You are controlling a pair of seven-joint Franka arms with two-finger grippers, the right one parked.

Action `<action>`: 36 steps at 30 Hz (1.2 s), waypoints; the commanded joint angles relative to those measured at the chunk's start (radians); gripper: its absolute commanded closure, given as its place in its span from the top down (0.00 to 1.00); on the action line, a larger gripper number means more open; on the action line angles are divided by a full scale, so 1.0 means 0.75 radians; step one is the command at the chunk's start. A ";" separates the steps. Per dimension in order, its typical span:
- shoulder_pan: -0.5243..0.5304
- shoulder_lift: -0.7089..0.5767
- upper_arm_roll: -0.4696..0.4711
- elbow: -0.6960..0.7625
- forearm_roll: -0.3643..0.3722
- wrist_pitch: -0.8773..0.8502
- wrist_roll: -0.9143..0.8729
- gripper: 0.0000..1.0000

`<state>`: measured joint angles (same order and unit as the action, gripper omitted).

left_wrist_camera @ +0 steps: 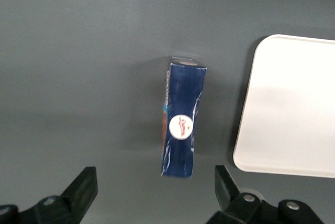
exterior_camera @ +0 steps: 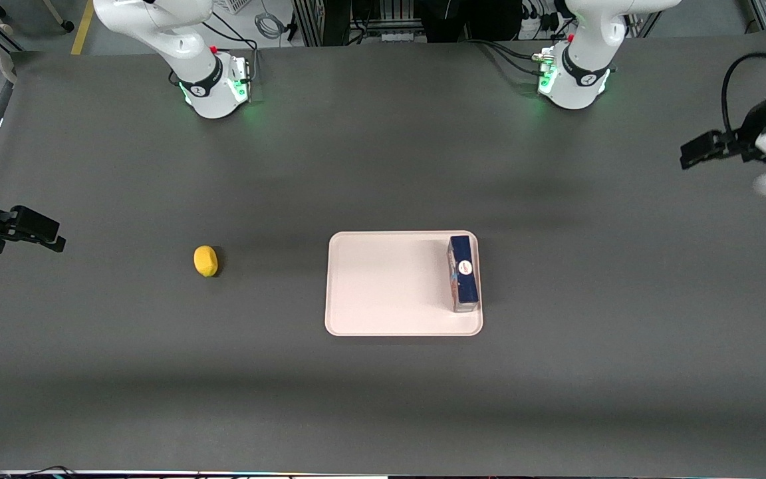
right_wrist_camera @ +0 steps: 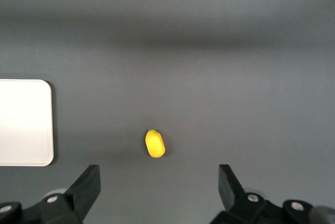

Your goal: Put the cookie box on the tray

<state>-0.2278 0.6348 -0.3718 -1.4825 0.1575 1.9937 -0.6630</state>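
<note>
In the front view the dark navy cookie box (exterior_camera: 464, 272) lies on the pale pinkish-white tray (exterior_camera: 389, 286), along the tray's edge toward the working arm's end. My left gripper (exterior_camera: 689, 154) hangs well away from the tray, near the working arm's end of the table, farther from the front camera than the tray. In the left wrist view the gripper (left_wrist_camera: 153, 174) is open and empty. There the cookie box (left_wrist_camera: 182, 124) appears on the grey table, beside the tray's (left_wrist_camera: 288, 109) rounded edge and not touching my fingers (left_wrist_camera: 84, 182).
A small yellow lemon-like object (exterior_camera: 205, 260) lies on the grey table toward the parked arm's end, about as near the front camera as the tray. It also shows in the right wrist view (right_wrist_camera: 155, 144), with a tray corner (right_wrist_camera: 26, 122).
</note>
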 commanded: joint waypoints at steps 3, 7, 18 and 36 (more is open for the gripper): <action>0.111 -0.214 -0.003 -0.020 -0.007 -0.212 0.080 1.00; 0.142 -0.284 -0.001 -0.020 -0.007 -0.277 0.088 1.00; 0.234 -0.486 0.023 -0.024 -0.059 -0.523 0.162 1.00; 0.255 -0.805 0.410 -0.044 -0.177 -0.862 0.604 1.00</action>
<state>-0.0270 0.0938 -0.0924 -1.4742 0.0333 1.3773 -0.2445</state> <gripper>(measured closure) 0.000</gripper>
